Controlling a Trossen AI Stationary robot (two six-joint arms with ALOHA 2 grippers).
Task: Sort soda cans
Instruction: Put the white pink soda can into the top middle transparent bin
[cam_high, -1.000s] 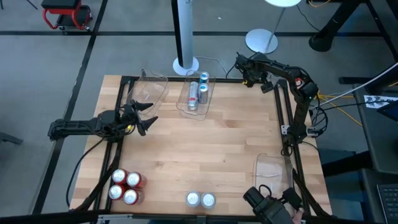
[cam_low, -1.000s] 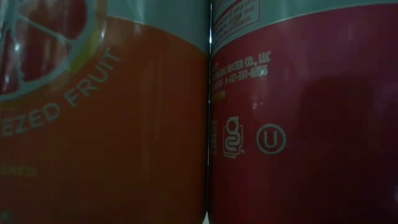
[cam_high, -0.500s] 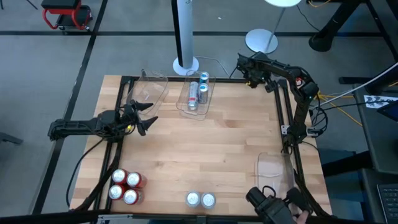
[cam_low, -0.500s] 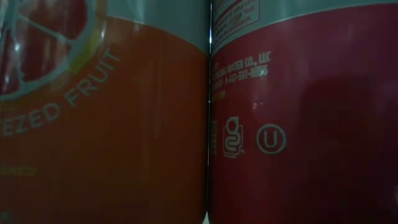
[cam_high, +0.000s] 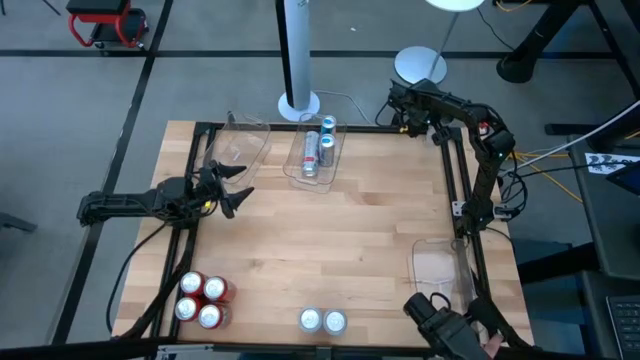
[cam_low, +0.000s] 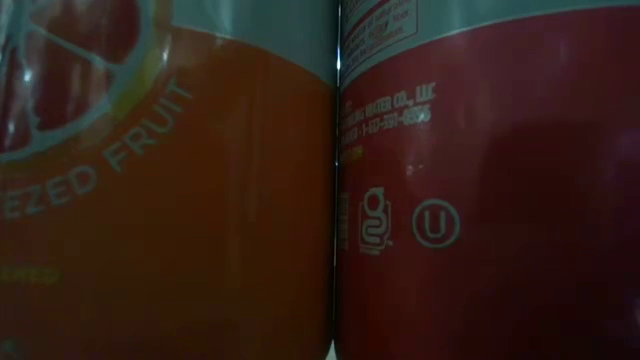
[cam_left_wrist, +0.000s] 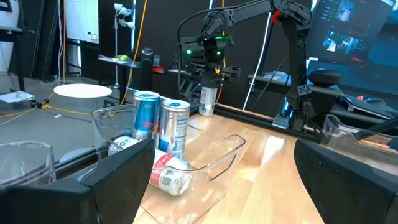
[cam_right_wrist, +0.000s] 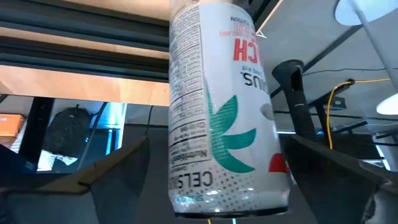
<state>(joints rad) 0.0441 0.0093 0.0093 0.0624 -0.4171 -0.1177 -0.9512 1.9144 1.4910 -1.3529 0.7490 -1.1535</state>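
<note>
I see a pale wooden table (cam_high: 330, 240) on a grey floor, with a white lamp base (cam_high: 420, 67) beyond its far edge. The left gripper (cam_high: 232, 190) hangs over the left side, the arm stretched in low from the left, fingers spread wide and empty. The right gripper (cam_high: 403, 112) sits at the far right corner, arm folded back over the frame; its fingers stand wide around a white can (cam_right_wrist: 224, 112), which fills the right wrist view between them. The middle bin (cam_high: 315, 155) at the far edge holds three cans (cam_high: 318, 150); the left wrist view shows two upright and one lying down. Four red cans (cam_high: 202, 298) cluster at the near left, two silver-topped cans (cam_high: 322, 321) at the near edge centre. The low view shows only two can walls (cam_low: 470, 200) pressed against the lens.
</note>
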